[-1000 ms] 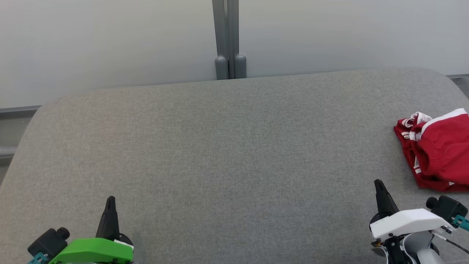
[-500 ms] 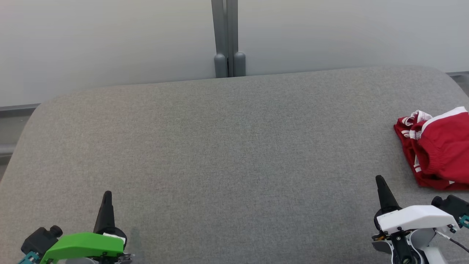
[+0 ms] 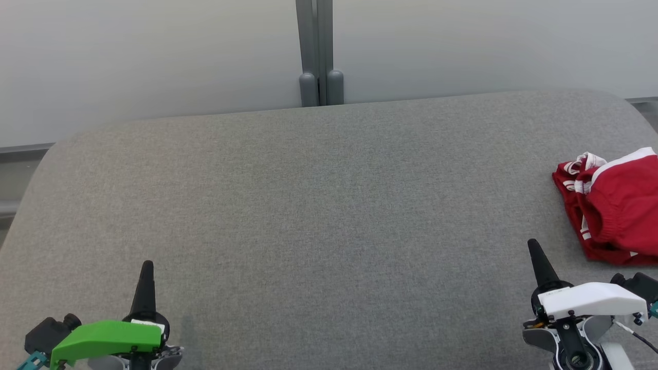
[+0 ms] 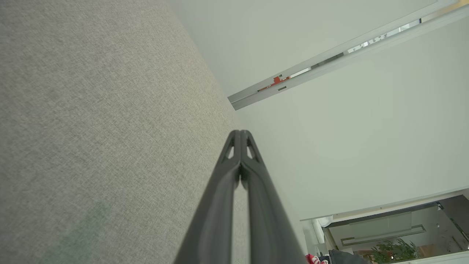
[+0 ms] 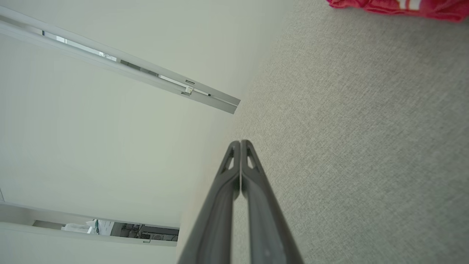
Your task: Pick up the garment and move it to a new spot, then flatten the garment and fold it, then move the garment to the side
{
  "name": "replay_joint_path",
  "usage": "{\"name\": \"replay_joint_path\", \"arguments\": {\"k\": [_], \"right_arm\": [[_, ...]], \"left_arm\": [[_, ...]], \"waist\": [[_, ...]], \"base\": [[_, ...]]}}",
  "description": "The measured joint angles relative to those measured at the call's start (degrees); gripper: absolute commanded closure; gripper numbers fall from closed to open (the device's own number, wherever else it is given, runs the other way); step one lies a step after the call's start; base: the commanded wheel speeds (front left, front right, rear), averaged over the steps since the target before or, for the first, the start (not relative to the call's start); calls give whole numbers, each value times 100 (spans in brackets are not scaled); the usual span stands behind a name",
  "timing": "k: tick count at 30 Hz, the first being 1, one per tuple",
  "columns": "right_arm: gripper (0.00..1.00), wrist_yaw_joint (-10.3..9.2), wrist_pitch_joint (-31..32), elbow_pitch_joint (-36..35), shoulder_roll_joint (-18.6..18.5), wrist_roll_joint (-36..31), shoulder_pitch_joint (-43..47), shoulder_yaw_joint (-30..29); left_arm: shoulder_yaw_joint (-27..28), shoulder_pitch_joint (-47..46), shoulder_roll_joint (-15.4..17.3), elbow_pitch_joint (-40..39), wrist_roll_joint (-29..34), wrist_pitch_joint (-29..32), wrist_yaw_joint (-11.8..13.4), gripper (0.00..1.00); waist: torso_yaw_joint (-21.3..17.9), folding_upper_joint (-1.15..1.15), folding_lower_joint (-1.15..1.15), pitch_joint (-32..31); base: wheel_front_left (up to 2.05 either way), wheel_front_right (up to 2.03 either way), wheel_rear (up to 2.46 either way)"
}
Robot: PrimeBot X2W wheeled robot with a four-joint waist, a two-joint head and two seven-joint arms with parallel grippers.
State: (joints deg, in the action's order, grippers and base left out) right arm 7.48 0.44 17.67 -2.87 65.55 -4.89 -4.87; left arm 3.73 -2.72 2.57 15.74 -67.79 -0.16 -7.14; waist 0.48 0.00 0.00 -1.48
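Note for you, operator: the garment (image 3: 614, 210), red cloth with white stripes and a gathered waistband, lies folded at the far right of the grey upholstered surface (image 3: 329, 205), and the head view's right edge cuts it off. It is in a compact, layered packet, neither crumpled nor spread out. Your right gripper (image 3: 532, 244) sits at the lower right, fingers pointing up the view. It is near the garment's near-left corner but apart from it, with bare grey fabric between them. In the right wrist view its two dark fingers are pressed together tip to tip with nothing in them, and a strip of the red hem shows along the top edge. Your left gripper (image 3: 147, 266) sits at the lower left, well apart from the garment across the surface. The left wrist view shows its fingers clenched together along their length, empty, over grey fabric. A green cover (image 3: 105, 336) caps the left wrist and a white cover (image 3: 593, 300) the right. Behind the surface stand pale wall panels (image 3: 154, 61), joined at the middle by a grey post (image 3: 314, 51).
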Motion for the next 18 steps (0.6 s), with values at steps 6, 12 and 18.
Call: {"name": "replay_joint_path", "arguments": {"k": [6,12,18], "right_arm": [[100,0,77,-46,0,341,-10,-21],[100,0,151,-91,1,662,-14,-38],[100,0,219,-130,1,964,-21,-59]], "left_arm": [[30,-43,1,-24,-316,79,0,100],[64,-69,1,-42,-600,163,-1,100],[101,-121,3,-62,-881,247,-12,100]], "waist": [[-5,0,0,17],[-10,0,0,35],[-15,0,0,52]], "base": [[0,0,0],[0,0,0],[0,0,0]]}}
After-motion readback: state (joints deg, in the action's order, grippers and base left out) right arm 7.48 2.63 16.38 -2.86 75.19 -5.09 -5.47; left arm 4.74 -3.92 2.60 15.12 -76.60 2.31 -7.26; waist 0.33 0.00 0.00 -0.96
